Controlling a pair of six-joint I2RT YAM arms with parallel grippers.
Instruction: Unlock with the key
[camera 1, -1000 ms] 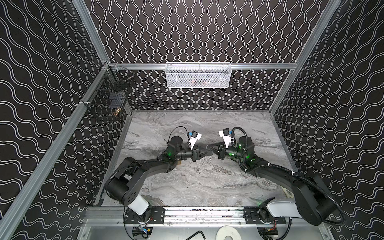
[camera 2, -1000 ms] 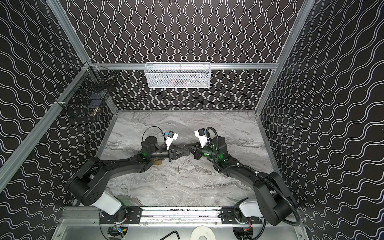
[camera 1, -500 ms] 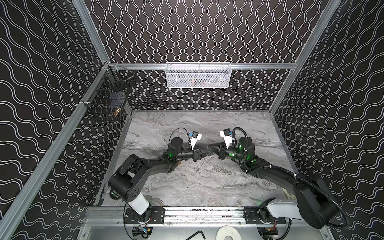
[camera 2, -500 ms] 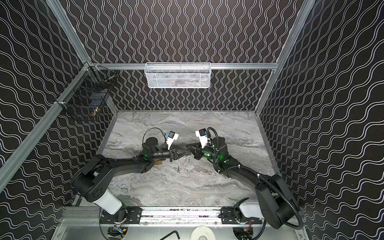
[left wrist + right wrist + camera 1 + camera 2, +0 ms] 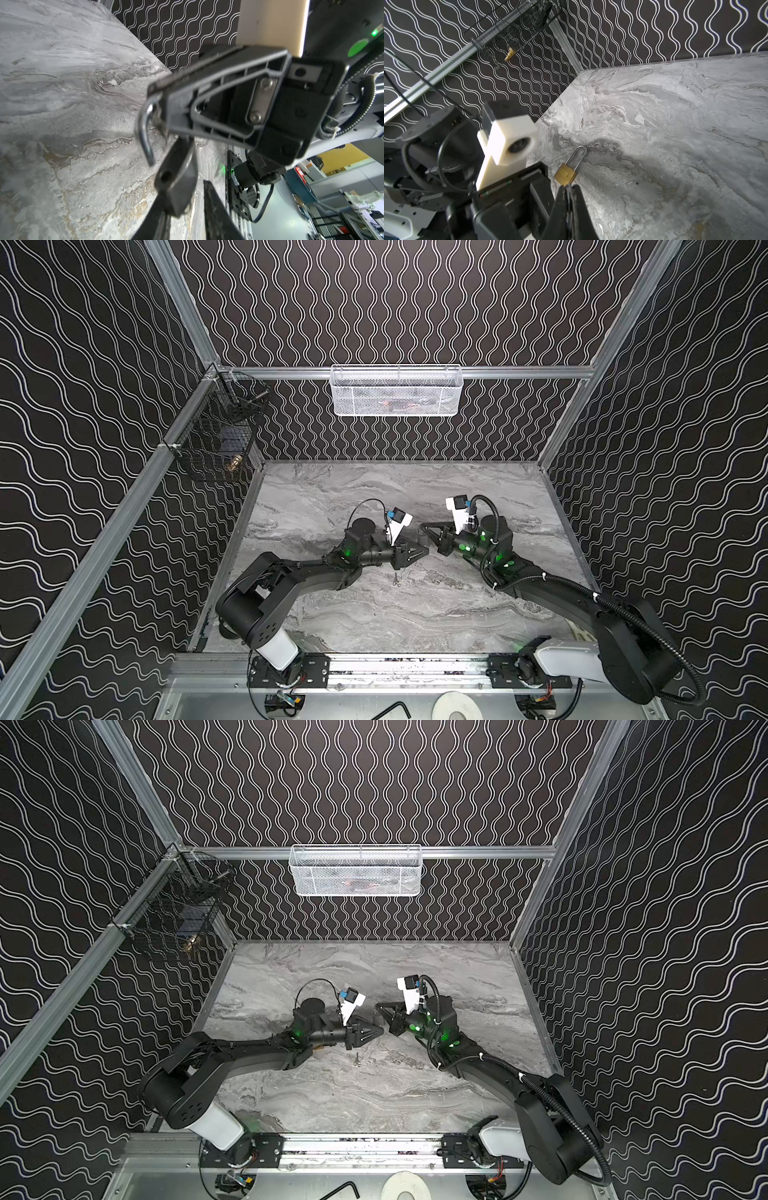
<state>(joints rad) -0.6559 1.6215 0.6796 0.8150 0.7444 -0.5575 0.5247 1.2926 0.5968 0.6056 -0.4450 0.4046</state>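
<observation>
Bare marble tabletop open beyond the padlock and on its near side, left gripper and right gripper crowding the padlock from either side, white basket and black wire basket well above it.

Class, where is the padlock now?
Left wrist view: the dark padlock is at the right end effector; in a top view, that is the table's middle, facing the left end effector.

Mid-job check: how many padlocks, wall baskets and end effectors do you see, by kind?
Padlocks: 2
Wall baskets: 2 (white mesh basket, black wire basket)
End effectors: 2 (left end effector, right end effector)
Total: 6
</observation>
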